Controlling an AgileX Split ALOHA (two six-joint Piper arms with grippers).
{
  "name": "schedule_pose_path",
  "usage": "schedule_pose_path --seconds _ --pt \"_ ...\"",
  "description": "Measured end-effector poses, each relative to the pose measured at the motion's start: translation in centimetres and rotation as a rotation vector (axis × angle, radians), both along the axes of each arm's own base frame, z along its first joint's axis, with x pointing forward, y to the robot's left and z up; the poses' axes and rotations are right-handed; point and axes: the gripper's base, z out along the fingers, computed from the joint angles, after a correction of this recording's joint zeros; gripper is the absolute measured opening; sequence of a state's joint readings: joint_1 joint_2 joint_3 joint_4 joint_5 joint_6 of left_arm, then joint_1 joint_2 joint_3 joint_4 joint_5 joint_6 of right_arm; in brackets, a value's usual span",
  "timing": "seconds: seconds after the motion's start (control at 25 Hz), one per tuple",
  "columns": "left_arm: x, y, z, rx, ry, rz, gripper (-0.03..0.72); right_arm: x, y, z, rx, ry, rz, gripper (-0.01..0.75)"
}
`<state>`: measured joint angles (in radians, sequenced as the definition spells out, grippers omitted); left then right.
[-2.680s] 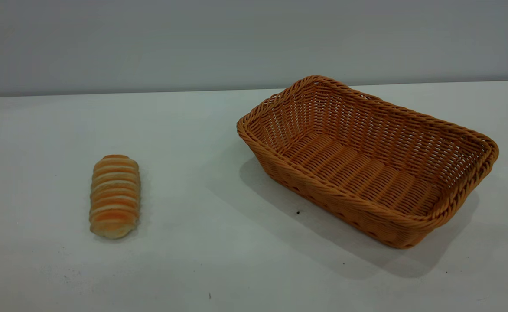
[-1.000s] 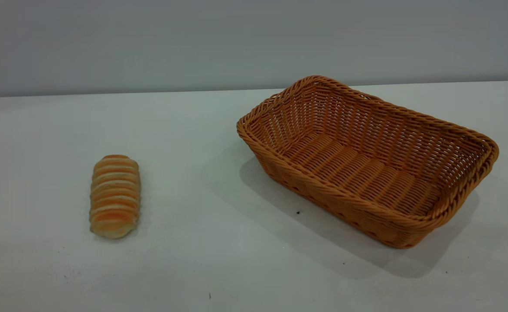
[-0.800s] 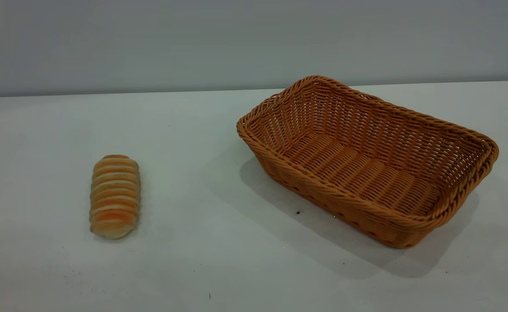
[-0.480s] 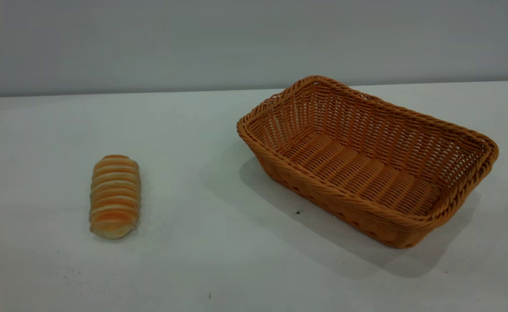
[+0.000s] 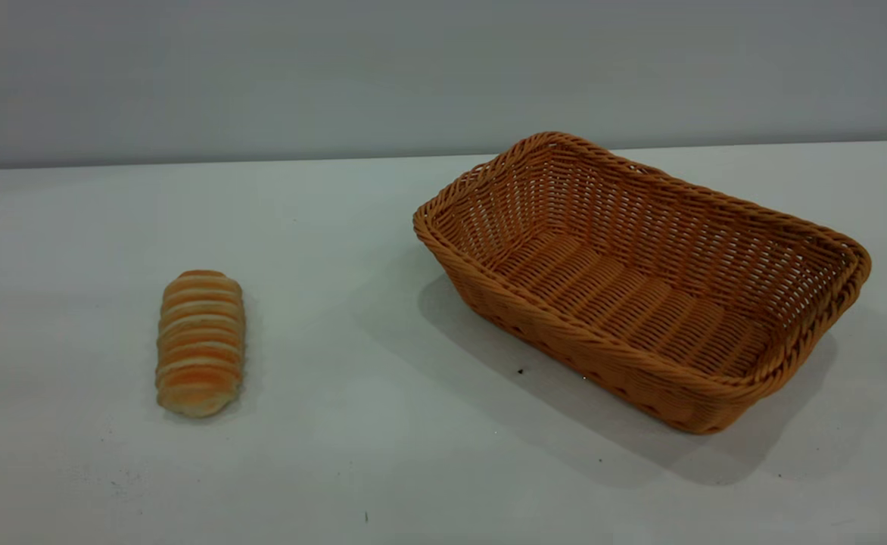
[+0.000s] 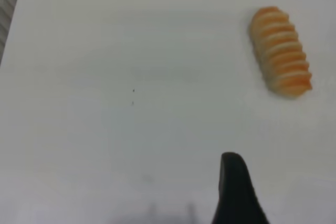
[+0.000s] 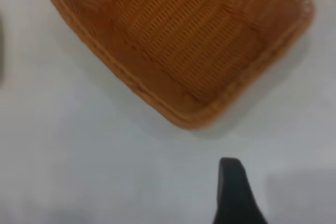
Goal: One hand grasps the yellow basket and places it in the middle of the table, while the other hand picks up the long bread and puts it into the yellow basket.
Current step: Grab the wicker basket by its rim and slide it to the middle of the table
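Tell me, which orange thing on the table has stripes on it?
The long bread, the small loaf lying by itself on the left of the table. Cream and orange-brown bands cross it, while the yellow basket on the right is plain woven wicker.

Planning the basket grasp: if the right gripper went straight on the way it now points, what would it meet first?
Probably the yellow basket, at its near rim; only bare table lies before the one visible fingertip. Depth is unclear.

One yellow basket and one long bread sit on one table.
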<state>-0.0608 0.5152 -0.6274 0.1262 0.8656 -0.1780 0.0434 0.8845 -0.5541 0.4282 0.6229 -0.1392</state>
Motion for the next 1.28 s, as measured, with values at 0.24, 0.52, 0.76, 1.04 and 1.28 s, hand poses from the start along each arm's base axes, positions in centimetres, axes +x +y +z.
schedule_pose_path --seconds 0.24,0.52,0.76,1.04,1.28 --pt "-0.1 0.1 -0.1 0.014 0.013 0.004 0.513 6.5 0.0 -5.6 0.098 0.133 -0.172 0.508" --pt "-0.1 0.1 -0.1 0.014 0.015 0.004 0.513 10.2 0.3 -13.3 0.100 0.378 -0.233 0.508" --pt "-0.1 0.1 -0.1 0.016 0.019 0.004 0.513 11.9 0.8 -14.4 0.121 0.395 -0.239 0.508" --pt "-0.2 0.1 -0.2 0.016 0.028 0.005 0.513 14.4 0.8 -16.4 0.130 0.415 -0.288 0.508" --pt "-0.3 0.2 -0.3 0.017 0.050 0.009 0.513 18.7 1.1 -20.3 0.147 0.454 -0.323 0.448"
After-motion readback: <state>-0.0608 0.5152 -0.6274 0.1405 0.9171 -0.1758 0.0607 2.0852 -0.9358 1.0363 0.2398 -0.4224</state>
